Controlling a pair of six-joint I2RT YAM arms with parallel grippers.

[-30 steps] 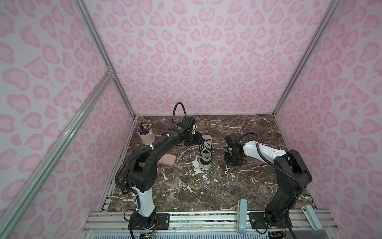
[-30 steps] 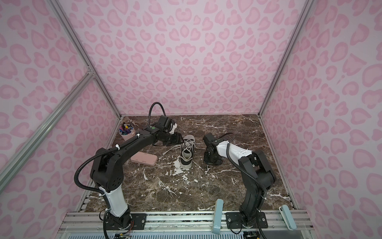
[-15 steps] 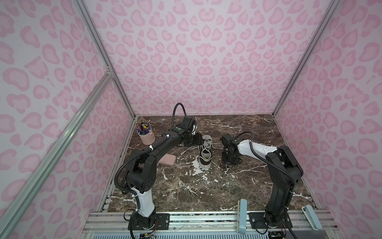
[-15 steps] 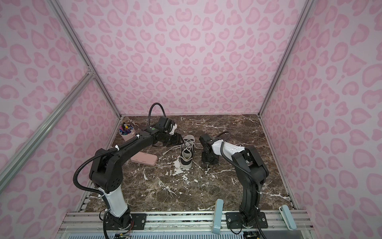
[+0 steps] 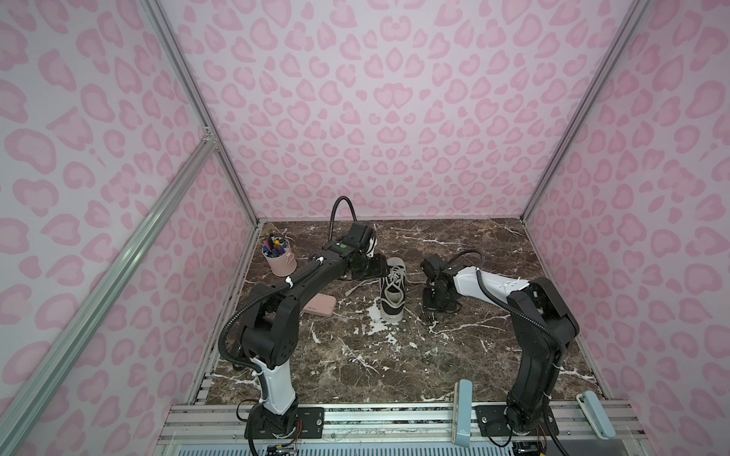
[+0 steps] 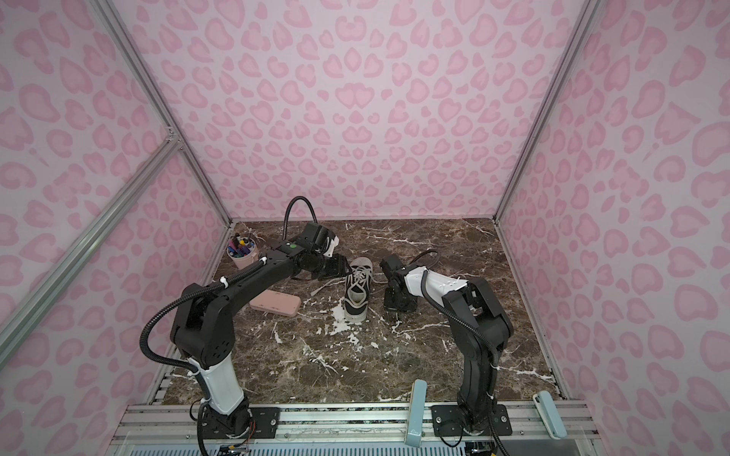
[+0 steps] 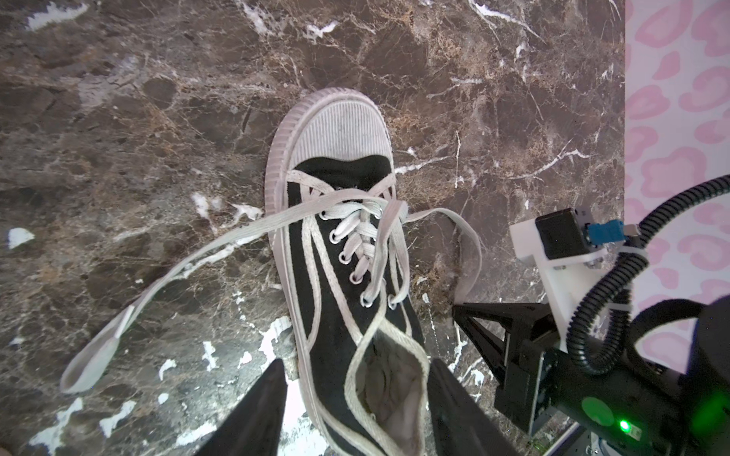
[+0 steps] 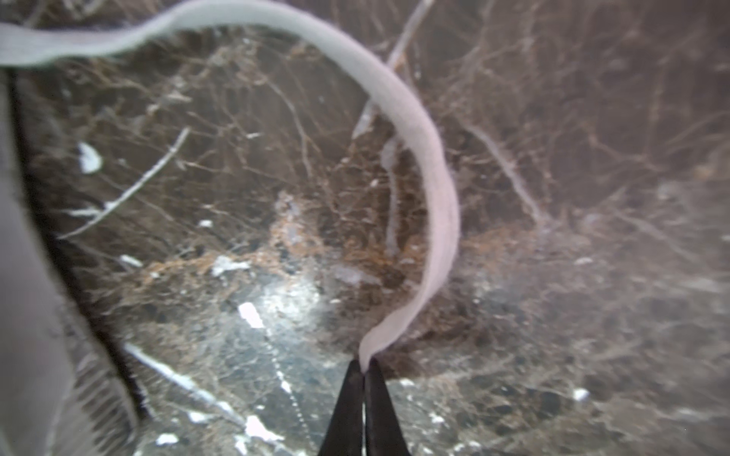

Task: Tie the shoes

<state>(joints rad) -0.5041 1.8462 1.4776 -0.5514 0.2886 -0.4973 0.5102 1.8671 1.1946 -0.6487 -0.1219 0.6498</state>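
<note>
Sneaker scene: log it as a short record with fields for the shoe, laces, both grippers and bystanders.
sneaker: black canvas low-top, white toe cap, upright on the marble table
laces: untied
free lace end: lying loose on the table
other lace end: pinched at its tip
right gripper: shut on that tip
left gripper: open, jaws flanking the heel opening; contact unclear
bystanders: pink case, pink pen cup

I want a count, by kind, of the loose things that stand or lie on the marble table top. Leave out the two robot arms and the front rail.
Sneaker: 1
Pink flat case: 1
Pink cup of pens: 1
Total: 3
</note>
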